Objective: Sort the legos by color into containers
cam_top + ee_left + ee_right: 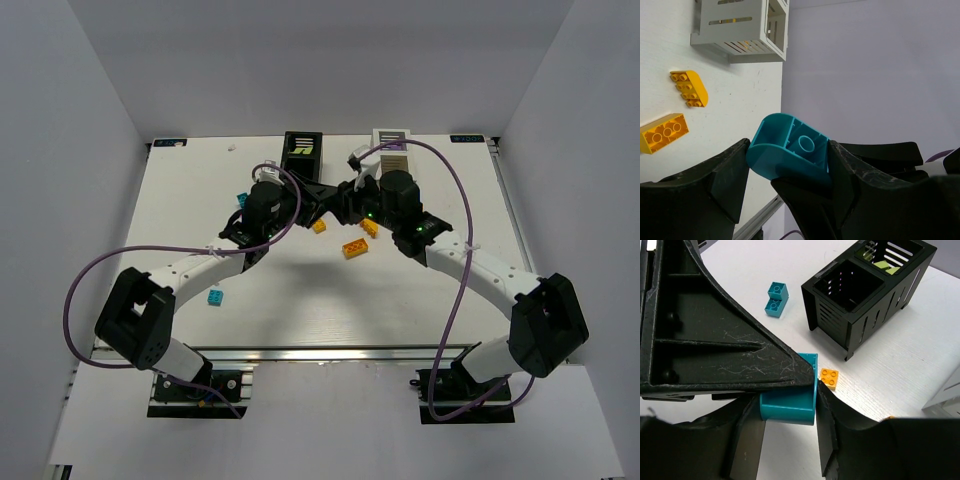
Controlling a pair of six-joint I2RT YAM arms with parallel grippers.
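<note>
Teal arched brick (787, 402): gripped from two sides, just in front of the black container (840, 325).
Left gripper (788, 150): clamped on the brick.
Right gripper (788, 411): closed against the brick's sides.

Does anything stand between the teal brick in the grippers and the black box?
Nothing tall shows. Only a small orange brick lies on the table between the teal brick and the black box.

A robotics lab test cell: a white bench (300, 320) boxed in by plain grey walls (80, 100), two robot arms (190, 268) bolted by a metal rail (330, 352) along its near edge, trailing purple cables (72, 300).
</note>
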